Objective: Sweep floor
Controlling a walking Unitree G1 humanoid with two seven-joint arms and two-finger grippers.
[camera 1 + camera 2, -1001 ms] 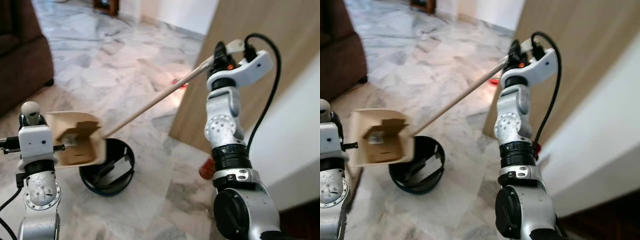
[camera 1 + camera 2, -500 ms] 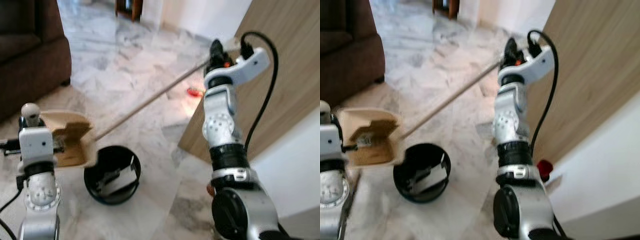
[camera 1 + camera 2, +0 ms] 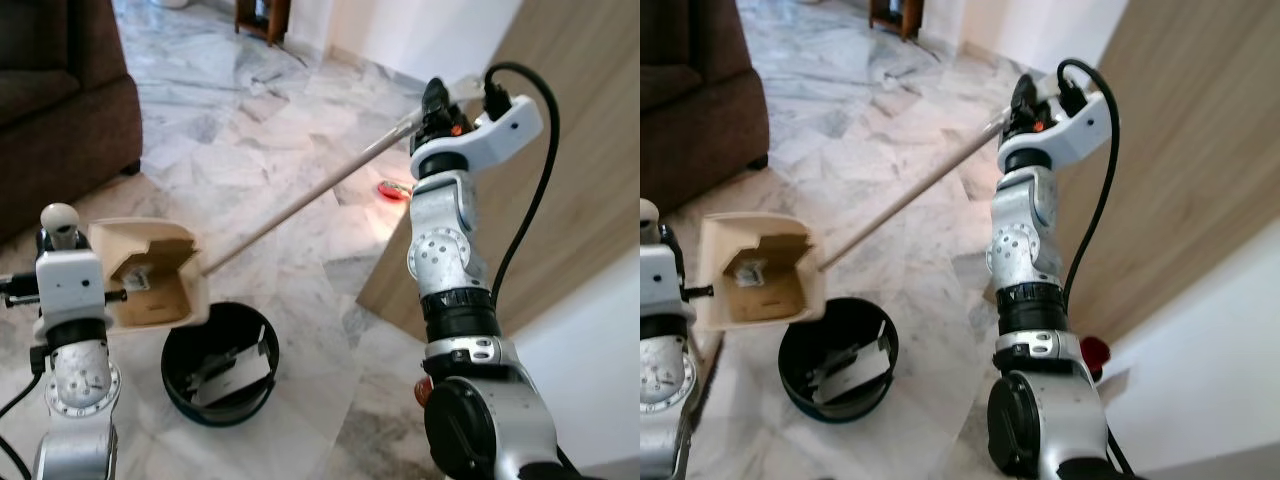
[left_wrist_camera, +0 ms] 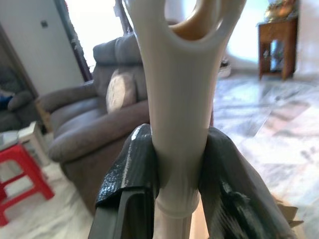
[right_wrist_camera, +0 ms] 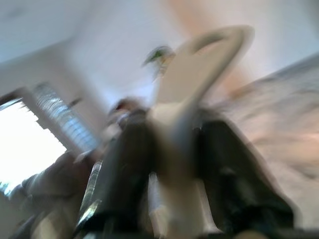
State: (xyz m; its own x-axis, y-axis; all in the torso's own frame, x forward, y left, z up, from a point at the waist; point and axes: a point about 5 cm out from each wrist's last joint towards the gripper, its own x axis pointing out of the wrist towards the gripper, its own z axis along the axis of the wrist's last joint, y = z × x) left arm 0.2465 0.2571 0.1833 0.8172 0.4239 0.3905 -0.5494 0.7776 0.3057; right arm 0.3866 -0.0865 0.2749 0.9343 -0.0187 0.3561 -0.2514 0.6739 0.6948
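My left gripper (image 4: 177, 169) is shut on the cream top end of a broom. A beige dustpan (image 3: 150, 275) is held tilted just beside a black bin (image 3: 220, 365) on the marble floor. A brown scrap lies inside the pan. The bin holds pale scraps. My right gripper (image 3: 435, 100) is raised at chest height and shut on the cream top end of the dustpan's handle. Its long stick (image 3: 300, 205) slants down to the left to the dustpan. The broom's head is hidden.
A brown sofa (image 3: 50, 110) stands at the far left. A wooden panel (image 3: 570, 150) and a white wall close the right side. A small red thing (image 3: 392, 188) lies on the floor by the panel's edge. Wooden furniture legs (image 3: 262, 15) stand far back.
The whole view has shifted, so the camera moved. The dustpan stays beside the bin and both grips are unchanged.
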